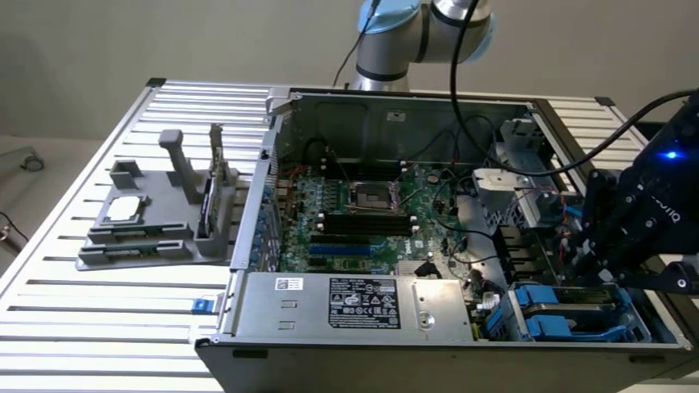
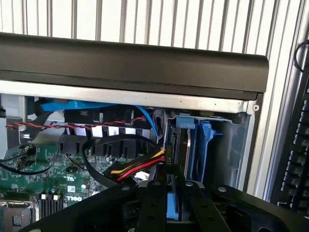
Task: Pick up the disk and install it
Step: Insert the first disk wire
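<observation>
Slatted table [image 1: 98, 327], open computer case [image 1: 382, 102]; disk [image 2: 176, 212] between fingers [image 2: 150, 205]

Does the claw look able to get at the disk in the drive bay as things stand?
Probably yes. The claw sits over the drive bay with a finger on each side of the disk; the red and yellow cables lie beside, not across.

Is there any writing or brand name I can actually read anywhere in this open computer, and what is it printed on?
"DELL": white letters on the green motherboard, wrist view.
Black printed label on the silver metal power supply box: text too small to read.
Small white sticker on the same box: unreadable.
Pale lettering on the black gripper body: partly readable, ending in "TIQ".
</observation>
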